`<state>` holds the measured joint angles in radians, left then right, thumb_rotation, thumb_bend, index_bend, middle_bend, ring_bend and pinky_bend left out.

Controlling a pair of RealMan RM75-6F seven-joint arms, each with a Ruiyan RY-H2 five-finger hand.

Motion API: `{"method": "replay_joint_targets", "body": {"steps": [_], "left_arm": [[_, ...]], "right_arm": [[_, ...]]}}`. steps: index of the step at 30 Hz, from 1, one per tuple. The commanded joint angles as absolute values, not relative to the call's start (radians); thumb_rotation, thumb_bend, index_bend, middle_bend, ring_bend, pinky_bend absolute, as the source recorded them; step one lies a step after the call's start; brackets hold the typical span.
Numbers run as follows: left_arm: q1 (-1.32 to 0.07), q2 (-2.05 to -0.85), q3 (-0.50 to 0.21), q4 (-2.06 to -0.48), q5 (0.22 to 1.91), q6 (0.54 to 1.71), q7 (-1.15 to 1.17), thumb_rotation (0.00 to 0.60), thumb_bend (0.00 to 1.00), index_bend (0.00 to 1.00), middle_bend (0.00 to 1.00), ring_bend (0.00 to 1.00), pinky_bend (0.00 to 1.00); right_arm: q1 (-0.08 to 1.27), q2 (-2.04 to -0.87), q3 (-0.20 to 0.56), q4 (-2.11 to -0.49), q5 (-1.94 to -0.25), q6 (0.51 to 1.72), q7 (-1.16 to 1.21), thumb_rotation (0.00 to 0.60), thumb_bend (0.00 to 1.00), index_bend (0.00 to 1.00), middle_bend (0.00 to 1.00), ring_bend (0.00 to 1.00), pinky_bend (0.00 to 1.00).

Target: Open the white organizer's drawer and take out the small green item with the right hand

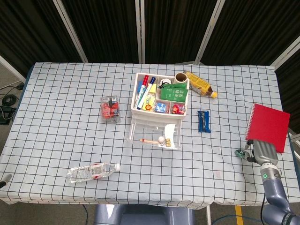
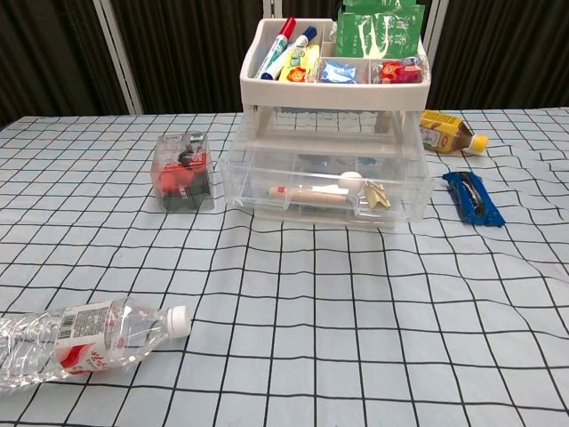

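The white organizer stands mid-table with pens and green packets in its top tray. Its clear drawer is pulled out toward me and holds a wooden stick with a white ball and a small tan piece. Far to the right, near the table's front right corner, my right hand pinches the small green item at its fingertips, low over the cloth. The right hand shows only in the head view. Only a fingertip of my left hand shows, at the head view's left edge.
A red notebook lies just behind the right hand. A blue snack bar and a yellow bottle lie right of the organizer. A small clear box stands to its left, a crushed water bottle at the front left.
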<state>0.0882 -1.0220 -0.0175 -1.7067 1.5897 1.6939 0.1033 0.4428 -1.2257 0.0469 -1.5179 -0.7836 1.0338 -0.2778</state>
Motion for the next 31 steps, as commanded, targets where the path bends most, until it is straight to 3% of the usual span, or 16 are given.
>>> {"method": "replay_joint_targets", "body": {"steps": [1,4,7,13,17,21,26,31], "left_arm": [[0.088,-1.023,-0.017,-1.707,1.591,1.694,0.105,0.6,0.0,0.0,0.0,0.0,0.0],[0.088,-1.024,-0.016,-1.707,1.593,1.694,0.109,0.6,0.0,0.0,0.0,0.0,0.0],[0.089,-1.025,-0.016,-1.707,1.594,1.696,0.11,0.6,0.0,0.0,0.0,0.0,0.0],[0.086,-1.029,-0.021,-1.702,1.591,1.696,0.108,0.6,0.0,0.0,0.0,0.0,0.0],[0.078,-1.043,-0.025,-1.689,1.593,1.69,0.114,0.6,0.0,0.0,0.0,0.0,0.0],[0.068,-1.061,-0.029,-1.673,1.586,1.674,0.129,0.6,0.0,0.0,0.0,0.0,0.0],[0.056,-1.078,-0.043,-1.646,1.552,1.65,0.135,0.6,0.0,0.0,0.0,0.0,0.0],[0.048,-1.086,-0.051,-1.637,1.529,1.635,0.139,0.6,0.0,0.0,0.0,0.0,0.0]], "right_arm": [[0.436,-1.223,0.05,-1.52,-0.789,1.043,-0.283,0.6,0.31,0.43,1.0,1.0,0.84],[0.422,-1.211,0.058,-1.536,-0.805,1.058,-0.27,0.6,0.28,0.39,1.0,0.99,0.81],[0.408,-1.199,0.066,-1.553,-0.84,1.086,-0.248,0.6,0.27,0.36,0.93,0.92,0.72],[0.347,-1.188,0.068,-1.577,-1.035,1.269,-0.195,0.6,0.26,0.33,0.59,0.63,0.53],[0.276,-1.234,0.043,-1.519,-1.276,1.513,-0.163,0.6,0.24,0.31,0.37,0.4,0.38],[0.232,-1.257,0.027,-1.47,-1.432,1.659,-0.113,0.6,0.2,0.25,0.24,0.26,0.24],[0.202,-1.242,-0.017,-1.43,-1.534,1.695,-0.081,0.6,0.17,0.14,0.03,0.03,0.04],[0.191,-1.19,-0.041,-1.474,-1.565,1.662,-0.098,0.6,0.14,0.01,0.0,0.0,0.0]]}}
